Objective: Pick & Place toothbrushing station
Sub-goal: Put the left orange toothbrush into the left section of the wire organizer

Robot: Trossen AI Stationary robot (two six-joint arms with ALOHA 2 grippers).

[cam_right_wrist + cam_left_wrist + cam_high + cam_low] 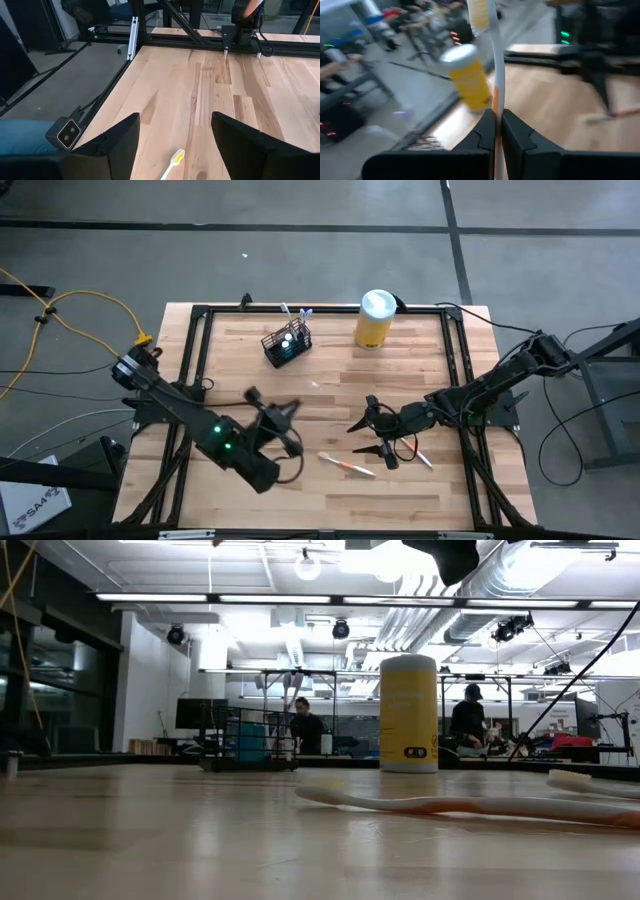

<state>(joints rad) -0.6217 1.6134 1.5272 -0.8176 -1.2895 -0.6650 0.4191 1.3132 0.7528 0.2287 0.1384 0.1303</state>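
Two toothbrushes lie lower center on the table (420, 365): an orange-handled toothbrush (347, 465) and another toothbrush (420, 456). The left gripper (498, 131) pinches a third, a yellow-bristled toothbrush (494, 60). The right gripper (366, 436) gapes wide, empty. One wire-mesh holder (287, 345), upper center, has brushes inside, beside one yellow canister (375, 319).

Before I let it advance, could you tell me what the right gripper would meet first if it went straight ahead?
Probably the toothbrush lying on the table just ahead of the open right gripper; past it, bare wood up to the frame.
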